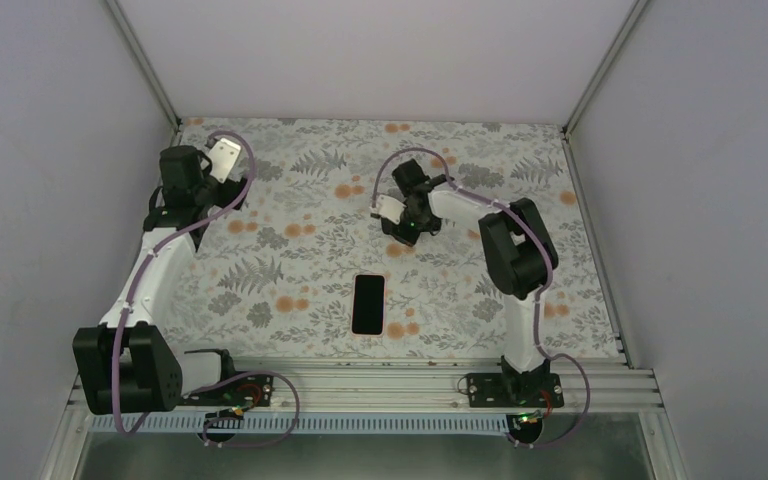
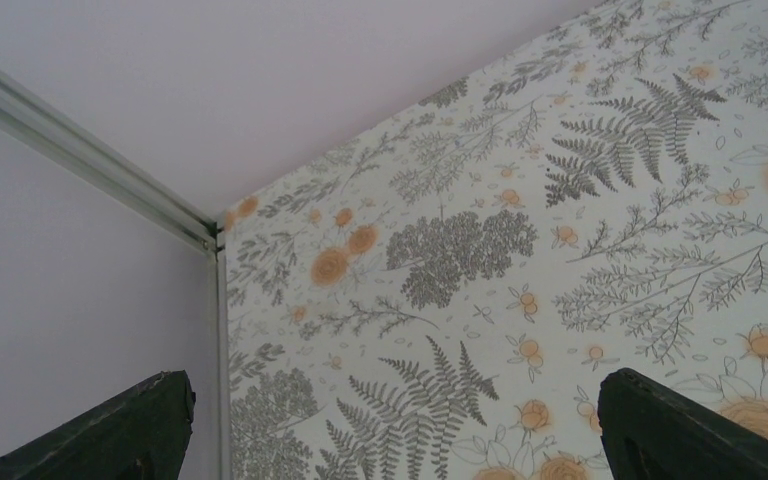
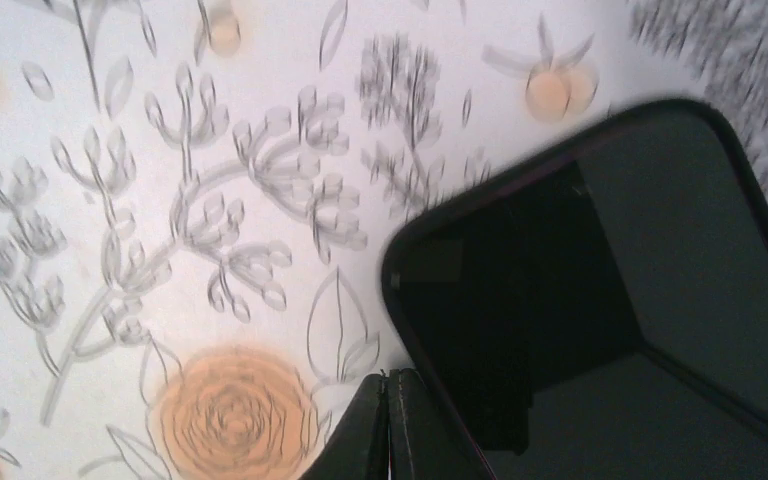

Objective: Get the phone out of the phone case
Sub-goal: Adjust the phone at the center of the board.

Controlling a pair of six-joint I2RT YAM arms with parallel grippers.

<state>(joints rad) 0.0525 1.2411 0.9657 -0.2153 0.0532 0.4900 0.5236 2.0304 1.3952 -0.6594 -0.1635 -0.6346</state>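
As I read the views from left to right, I log the following.

Item 1, left arm: it reaches out to the far left corner of the table (image 1: 290, 200), which carries a floral print of grey ferns and orange blooms. The left gripper (image 2: 395, 430) is spread wide. Its two dark fingers (image 2: 120, 430) sit at opposite edges of the wrist view with only the printed cloth and the corner post between them. It holds nothing.

Item 2, phone (image 1: 368, 303): it lies flat with its dark glass up in the near middle of the table, between the two arm bases and a little nearer the right one. Its long side runs away from the aluminium rail (image 1: 360, 380) at the near edge. The thin dark rim in the right wrist view belongs to a second black, phone-shaped item under the right gripper. Neither arm holds the phone.

Item 3, right arm: it bends inward over the middle of the table. The right gripper (image 3: 390, 425) is pinched fully together with nothing between the tips. In the top view it sits beyond the phone's far end. In the blurred wrist view the joined tips overlap the second black item's edge near a corner. I cannot tell whether they touch it.
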